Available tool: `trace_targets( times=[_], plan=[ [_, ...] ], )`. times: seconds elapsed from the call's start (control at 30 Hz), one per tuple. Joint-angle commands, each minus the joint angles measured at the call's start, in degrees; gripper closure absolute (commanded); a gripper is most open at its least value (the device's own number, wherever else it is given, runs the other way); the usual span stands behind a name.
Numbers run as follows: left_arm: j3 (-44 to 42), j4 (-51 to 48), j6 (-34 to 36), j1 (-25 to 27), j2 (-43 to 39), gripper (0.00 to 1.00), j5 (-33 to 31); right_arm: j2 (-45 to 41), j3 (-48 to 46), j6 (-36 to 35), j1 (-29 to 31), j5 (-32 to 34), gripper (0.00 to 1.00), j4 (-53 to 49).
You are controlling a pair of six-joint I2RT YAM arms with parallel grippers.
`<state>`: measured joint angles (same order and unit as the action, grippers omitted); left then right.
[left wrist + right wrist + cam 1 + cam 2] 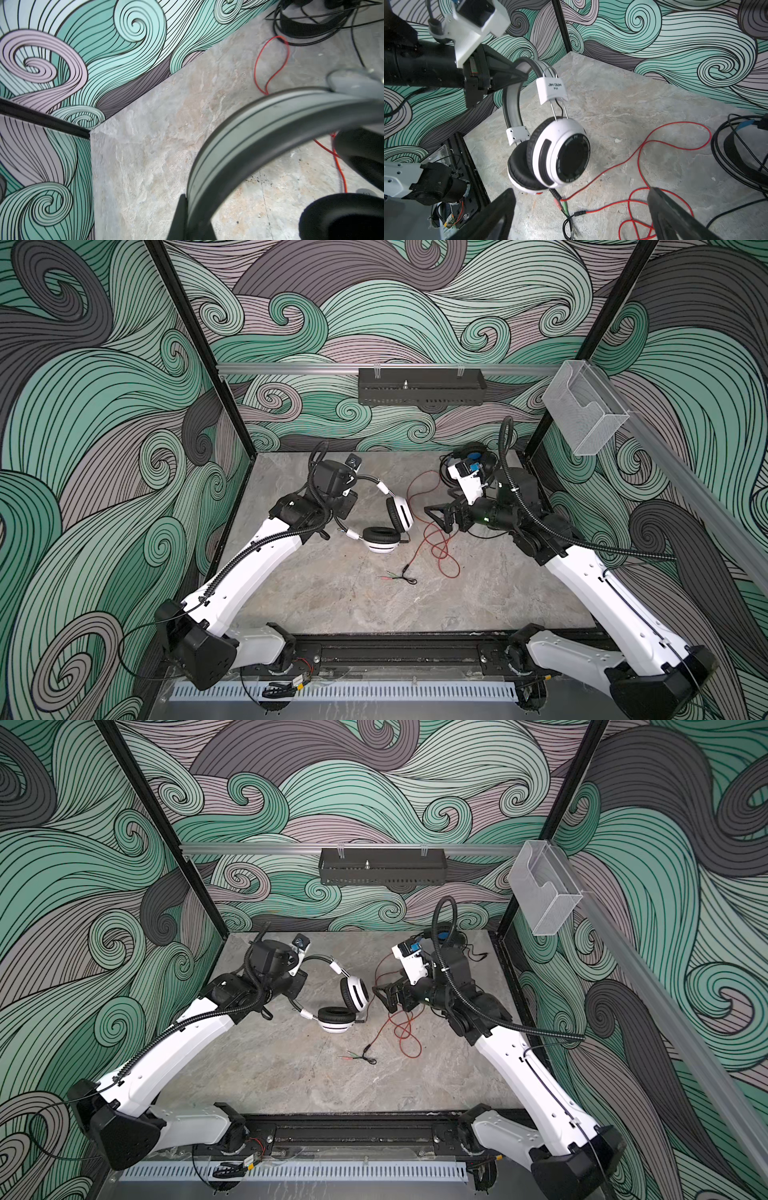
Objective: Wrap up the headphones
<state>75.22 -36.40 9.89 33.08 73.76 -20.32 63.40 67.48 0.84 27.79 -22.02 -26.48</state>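
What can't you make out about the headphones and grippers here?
Black headphones: in both top views mostly hidden behind the right arm's camera; cut off by an edge in both wrist views.
Left gripper, shut on the headband of the white headphones: hidden under its own wrist in both top views.
Earcup print: only partly readable, right wrist view.

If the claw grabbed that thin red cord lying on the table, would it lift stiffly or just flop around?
Probably floppy: the red cord lies in loose, overlapping loops, so it would likely droop and trail. It looks thin, so it may slip from the right claw.
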Motion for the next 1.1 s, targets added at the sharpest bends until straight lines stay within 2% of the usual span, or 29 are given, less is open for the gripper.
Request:
trace_targets(
  times=[0.0, 0.23, 0.57, 0.73, 0.87, 1.07],
  plan=[
    [1.4, 2.8, 0.1, 1.6, -1.8, 1.00, -0.4, -0.6, -0.5, 0.2, 0.4, -1.4, 0.01, 1.7],
    [1.4, -0.7, -3.1, 2.2, -3.3, 1.00, 4.2, -4.1, -2.1, 0.1, 0.4, -4.4, 0.01, -0.6],
    [15.6, -13.1, -7.0, 2.2, 1.0, 1.00, -8.4, -6.1, -1.3, 0.2, 0.4, -6.3, 0.01, -3.2],
    [22.1, -16.5, -6.6, 2.3, 2.6, 1.00, -8.7, -5.7, -0.5, 1.7, 0.4, -8.5, 0.01, 0.3],
    [24.5, -17.3, -4.9, 2.3, 3.0, 1.00, -8.4, -4.6, 1.7, 3.4, 0.5, -11.7, 0.01, 1.7],
    [20.5, -11.1, 3.8, 2.2, 0.0, 1.00, -3.2, -4.2, 3.6, 4.0, 1.7, -13.9, 0.01, 1.8]
  ],
)
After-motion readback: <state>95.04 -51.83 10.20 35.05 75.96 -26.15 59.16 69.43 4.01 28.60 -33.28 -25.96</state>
